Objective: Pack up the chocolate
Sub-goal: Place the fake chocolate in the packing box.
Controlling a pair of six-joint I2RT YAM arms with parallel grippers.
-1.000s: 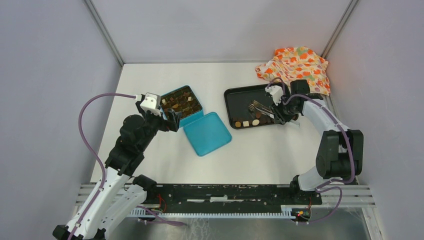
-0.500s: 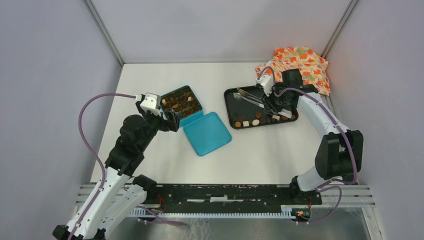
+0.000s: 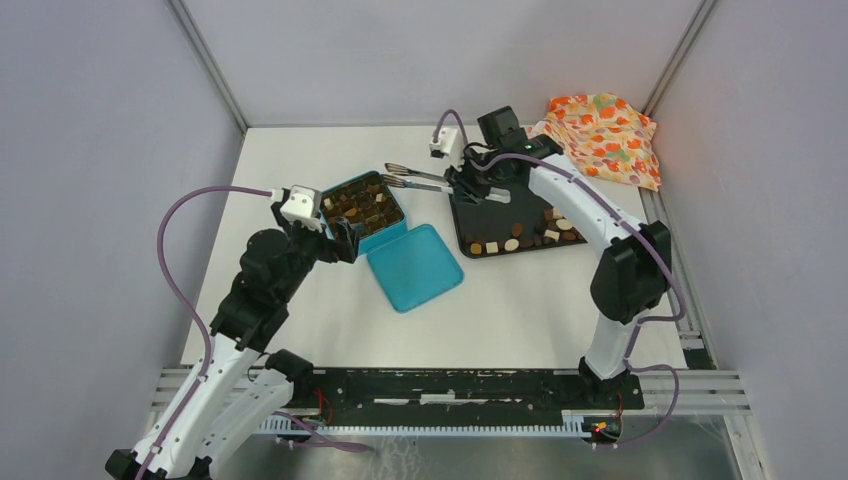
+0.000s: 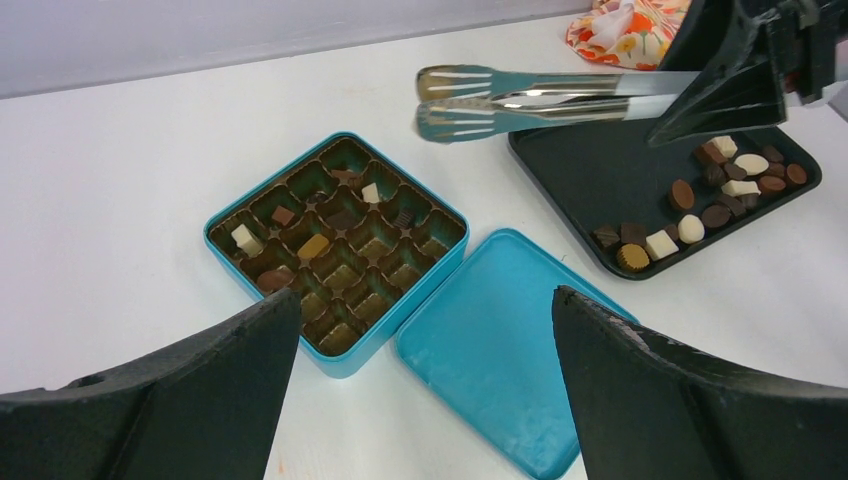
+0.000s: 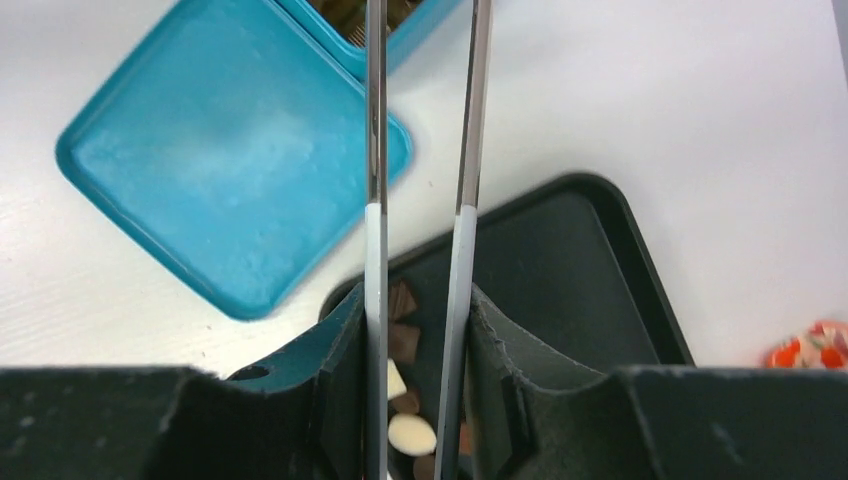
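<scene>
The right end effector (image 3: 466,184) clamped the metal tongs (image 4: 540,95), which reached left from the black tray (image 4: 600,170) over the desk (image 4: 120,180), the left end effector (image 4: 422,300) gaped wide, and the chocolate (image 4: 690,228) lay partly in the teal tin (image 4: 395,322), partly along the tray's near edge.

Chocolate (image 4: 662,244) in box (image 4: 408,298) and tray (image 4: 600,185), lid (image 4: 500,340) between.

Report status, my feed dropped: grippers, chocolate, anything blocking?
Left gripper open, empty, beside tin. Right gripper shut on tongs, tips empty, near tin. Chocolate on tray and in tin. Nothing blocking tin.
</scene>
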